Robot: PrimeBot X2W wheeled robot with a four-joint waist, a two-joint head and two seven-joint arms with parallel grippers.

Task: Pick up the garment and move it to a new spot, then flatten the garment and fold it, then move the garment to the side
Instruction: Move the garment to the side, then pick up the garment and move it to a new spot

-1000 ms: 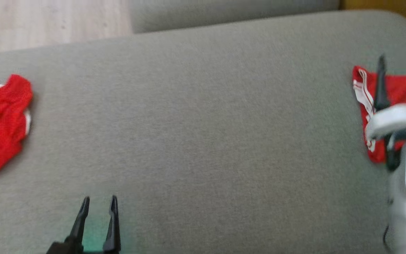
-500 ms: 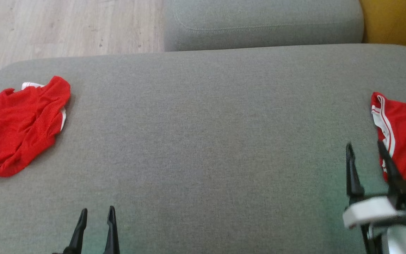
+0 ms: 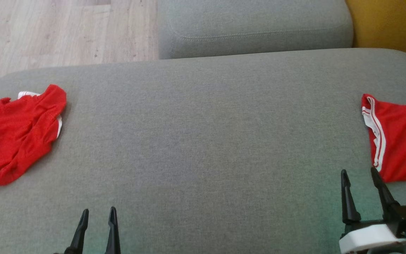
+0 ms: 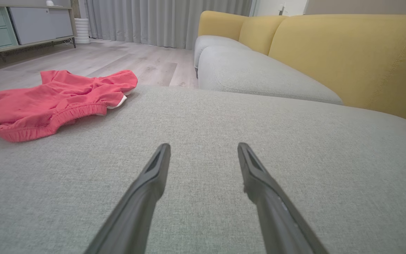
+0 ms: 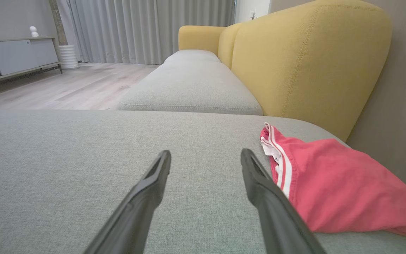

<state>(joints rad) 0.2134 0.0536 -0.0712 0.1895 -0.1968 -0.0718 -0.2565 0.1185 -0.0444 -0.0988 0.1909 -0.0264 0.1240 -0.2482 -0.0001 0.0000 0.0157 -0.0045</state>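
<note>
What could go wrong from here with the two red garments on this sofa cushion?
1. The crumpled red garment lies at the left edge of the cushion, close to the floor; a clumsy pick could drag it off.
2. The striped red garment lies flat just beside the open right jaws; a careless sweep might rumple it.

Rt garment (image 3: 404, 141) part off-frame, prob. folded

Garment (image 3: 16, 135) left on seat (image 3: 203, 141), second garment (image 3: 402, 141) right
</note>
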